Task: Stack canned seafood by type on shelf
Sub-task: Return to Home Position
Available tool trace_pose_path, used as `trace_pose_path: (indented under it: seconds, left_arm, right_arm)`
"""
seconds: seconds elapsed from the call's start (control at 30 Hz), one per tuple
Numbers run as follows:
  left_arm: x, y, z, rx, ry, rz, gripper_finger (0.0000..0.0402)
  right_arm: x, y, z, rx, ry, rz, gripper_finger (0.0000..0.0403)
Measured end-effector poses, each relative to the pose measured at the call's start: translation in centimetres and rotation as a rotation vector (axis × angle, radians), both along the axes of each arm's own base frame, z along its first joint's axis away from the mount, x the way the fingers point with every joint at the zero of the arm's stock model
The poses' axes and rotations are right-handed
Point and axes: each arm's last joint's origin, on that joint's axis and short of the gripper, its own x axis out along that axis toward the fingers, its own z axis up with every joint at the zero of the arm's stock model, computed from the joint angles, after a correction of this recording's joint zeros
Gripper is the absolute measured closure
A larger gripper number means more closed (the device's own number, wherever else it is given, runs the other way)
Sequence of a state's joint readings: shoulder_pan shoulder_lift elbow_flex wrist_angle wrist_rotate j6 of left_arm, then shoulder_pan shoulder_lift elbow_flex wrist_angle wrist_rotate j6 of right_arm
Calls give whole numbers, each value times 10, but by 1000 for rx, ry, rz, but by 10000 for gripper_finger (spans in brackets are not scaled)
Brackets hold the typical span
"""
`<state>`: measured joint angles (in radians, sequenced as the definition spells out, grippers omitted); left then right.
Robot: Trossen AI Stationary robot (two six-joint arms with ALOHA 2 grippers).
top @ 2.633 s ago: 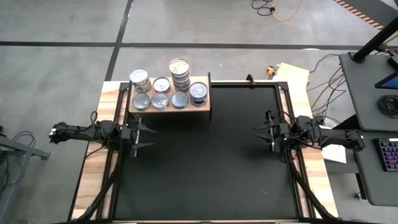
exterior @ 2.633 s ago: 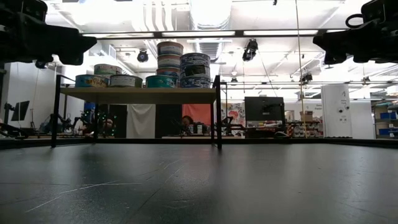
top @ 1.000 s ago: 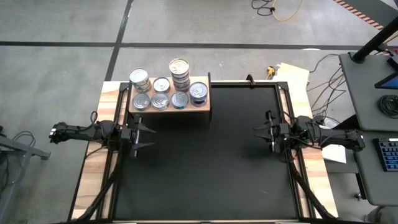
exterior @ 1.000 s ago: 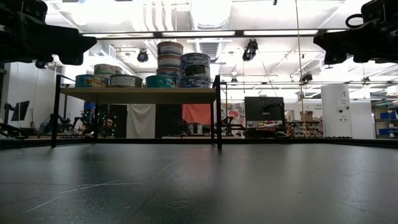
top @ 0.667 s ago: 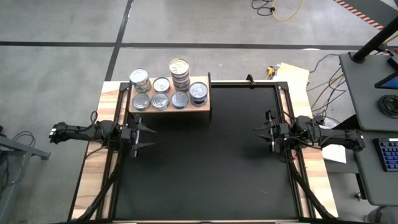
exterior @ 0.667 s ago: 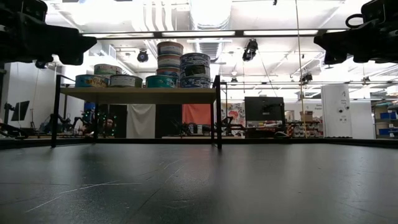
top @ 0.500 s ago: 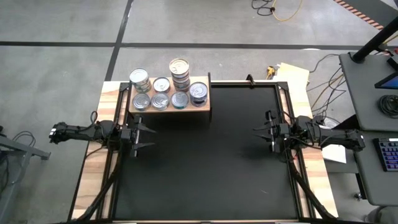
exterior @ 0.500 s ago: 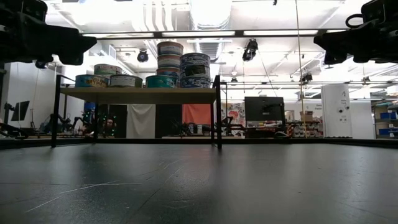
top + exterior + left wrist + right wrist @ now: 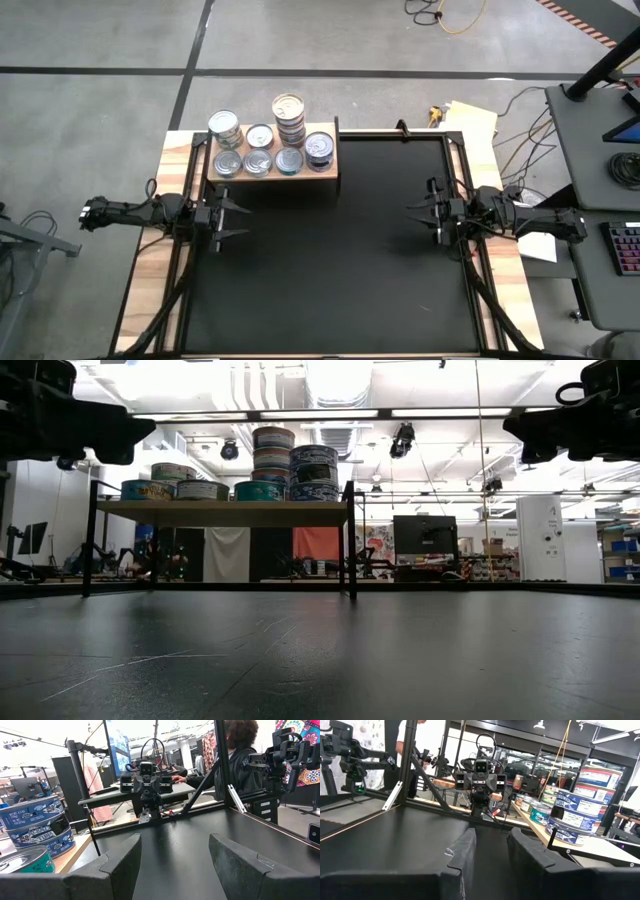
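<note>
The canned seafood point(image 9: 270, 148) is sitting in stacks on the shelf point(image 9: 275, 179), which is standing at the far left corner of the black table point(image 9: 330, 290). The tallest stack point(image 9: 273, 455) is rising at the back, with a shorter blue-labelled stack point(image 9: 314, 472) just beside it toward the shelf's right end, and lower tins are lining the front edge. The left gripper point(image 9: 238, 220) is hovering over the table's left edge, near the shelf's front but apart from it, its fingers standing wide apart and gripping nothing. The right gripper point(image 9: 418, 222) is hanging over the table's right side, well apart from the shelf, its fingers parted by a narrower gap and also carrying nothing.
</note>
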<state>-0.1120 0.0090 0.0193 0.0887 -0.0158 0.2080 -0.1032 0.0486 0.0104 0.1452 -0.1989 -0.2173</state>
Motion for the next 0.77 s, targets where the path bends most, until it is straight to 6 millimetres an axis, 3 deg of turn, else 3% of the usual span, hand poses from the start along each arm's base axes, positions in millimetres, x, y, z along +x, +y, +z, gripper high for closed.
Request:
trace_pose_path:
  seconds: [0.77]
  left_arm:
    - [0, 0, 0, 0, -1, 0, 184]
  right_arm:
    - [0, 0, 0, -1, 0, 0, 334]
